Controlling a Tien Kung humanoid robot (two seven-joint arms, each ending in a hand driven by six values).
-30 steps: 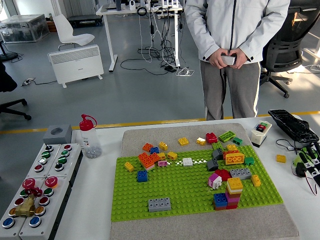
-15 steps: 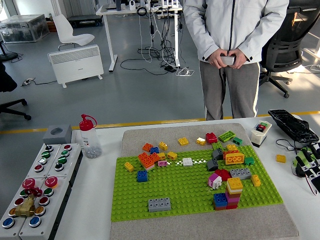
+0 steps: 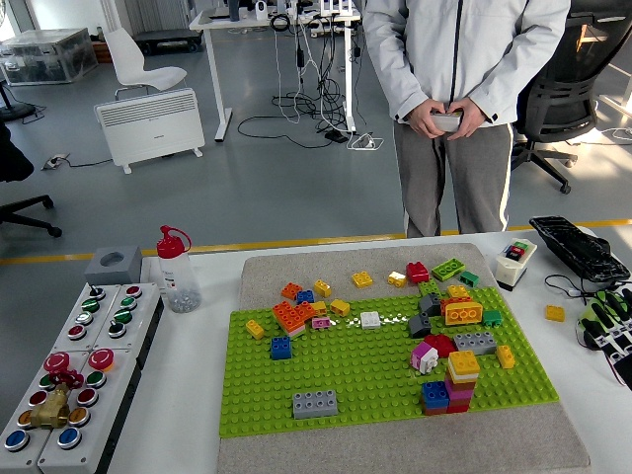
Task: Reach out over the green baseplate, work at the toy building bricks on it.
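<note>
A: Largest items, then edges?
B: White surface (image 3: 193, 395), running the full width. On it a grey felt mat (image 3: 296, 269), and on that the green baseplate (image 3: 365, 370), square to the near edge. The mat shows as a margin past the plate at the far and near sides.

A: Open room on the plate?
B: The near-left quarter is bare studs, apart from one grey brick (image 3: 315, 403) close to the near rim. Loose bricks crowd the far rim; a stacked tower with a yellow top (image 3: 461, 380) stands at the near right, a pink and white piece (image 3: 426, 356) just left of it.

A: Hands?
B: Right hand (image 3: 610, 326) at the right edge of the view, over the surface, well apart from the plate. Only part shows; cannot tell how its fingers sit. No left hand seen.

A: Off the mat?
B: Button panels (image 3: 84, 370) at the left, a red-capped bottle (image 3: 175, 269) beside them. A black keyboard (image 3: 578, 247) at the far right, a loose yellow brick (image 3: 555, 313) near it.

A: Room beyond?
B: A person (image 3: 464, 109) stands at the far side, both hands clasped on a small device at the waist. A white panel heater (image 3: 149, 125) on the floor, far left.
</note>
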